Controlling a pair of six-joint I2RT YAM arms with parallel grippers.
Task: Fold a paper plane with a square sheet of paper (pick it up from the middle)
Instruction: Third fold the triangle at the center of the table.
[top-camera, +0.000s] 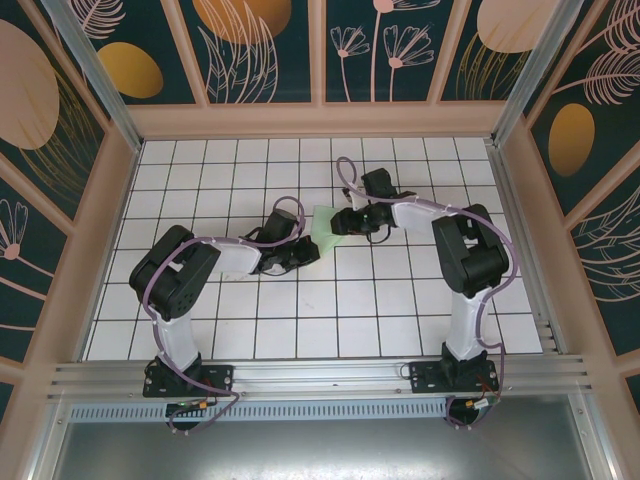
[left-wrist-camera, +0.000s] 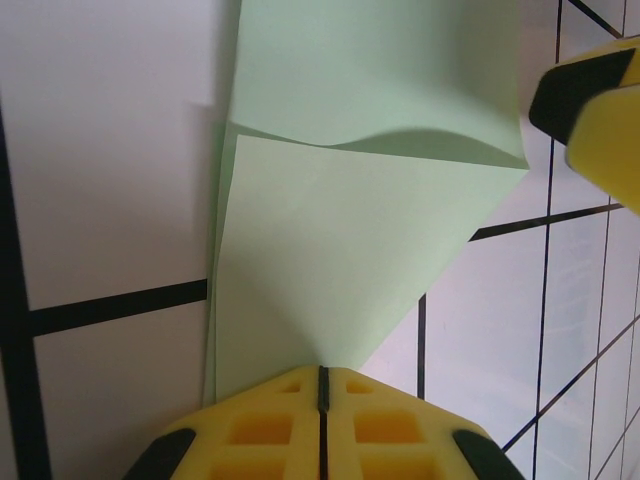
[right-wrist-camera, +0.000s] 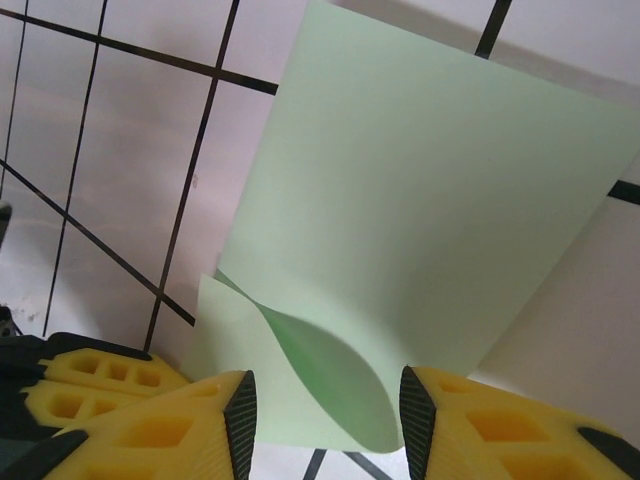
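The square sheet of paper (top-camera: 326, 226) is pale mint green and lies partly folded on the white grid tiles mid-table, between both grippers. In the left wrist view a folded triangular flap of the sheet (left-wrist-camera: 330, 250) narrows into my left gripper (left-wrist-camera: 322, 372), whose yellow fingers are shut on its tip. My right gripper (right-wrist-camera: 327, 385) stands open at the sheet's (right-wrist-camera: 420, 190) near edge, a curled-up corner lying between its pads and gripped by neither. From above, the left gripper (top-camera: 306, 252) and right gripper (top-camera: 340, 222) are close together at the paper. No finished paper plane is in view.
The tiled table (top-camera: 300, 330) is boxed in by pink-framed walls (top-camera: 320, 120) at the back and sides. A metal rail (top-camera: 320, 375) with both arm bases runs along the near edge. The right gripper's yellow finger (left-wrist-camera: 600, 110) shows just past the sheet.
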